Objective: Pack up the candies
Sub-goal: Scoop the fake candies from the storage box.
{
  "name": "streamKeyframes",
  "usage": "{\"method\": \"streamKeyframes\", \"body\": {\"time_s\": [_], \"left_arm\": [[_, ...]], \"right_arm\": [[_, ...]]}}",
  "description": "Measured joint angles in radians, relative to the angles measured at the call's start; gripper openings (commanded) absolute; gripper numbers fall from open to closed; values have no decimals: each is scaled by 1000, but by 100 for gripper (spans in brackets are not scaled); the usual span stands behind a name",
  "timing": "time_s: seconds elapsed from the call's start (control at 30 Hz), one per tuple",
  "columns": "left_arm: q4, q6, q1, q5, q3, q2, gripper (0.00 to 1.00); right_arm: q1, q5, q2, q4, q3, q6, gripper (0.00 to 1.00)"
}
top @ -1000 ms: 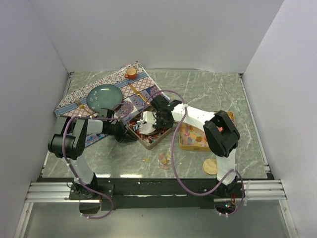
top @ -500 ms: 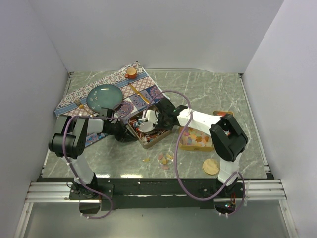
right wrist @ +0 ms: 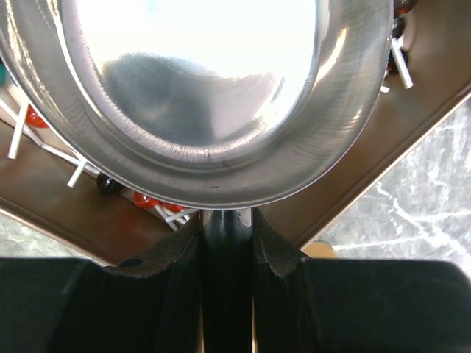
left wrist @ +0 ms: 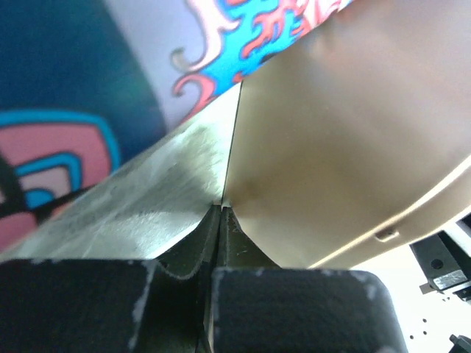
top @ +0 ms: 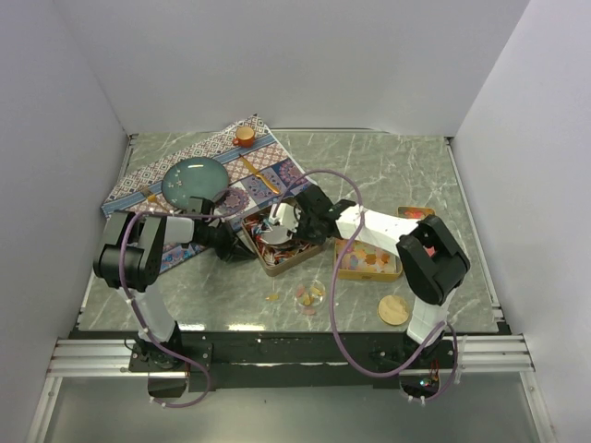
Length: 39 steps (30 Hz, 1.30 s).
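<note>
Drifting slightly right over the gold tin (top: 277,266), the right end effector (right wrist: 227,220) grips a steel scoop (right wrist: 213,110) low over the candies (top: 268,238). The left end effector (left wrist: 221,215) rests shut against the tin's wall, so scooping looks near.

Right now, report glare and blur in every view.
Right wrist: white glare blows out the bowl of the metal scoop. Left wrist: too close, so the patterned cloth and the tin are blurred. Top external: even light, sharp, only faint shadows.
</note>
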Motion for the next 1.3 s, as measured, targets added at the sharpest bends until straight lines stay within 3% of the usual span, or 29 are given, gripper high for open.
{"method": "streamKeyframes", "body": {"time_s": [0.5,0.97,1.3], "left_arm": [[-72,95,18,-26,84,31,1],[-145,189,47,-1,167,84,1],[-167,237,51,8,201,107,1]], "right_arm": [[2,2,3,-75,53,62,0],[6,-2,-100,213,-177,90,0],[5,-10,-168,306,-276,111,0]]}}
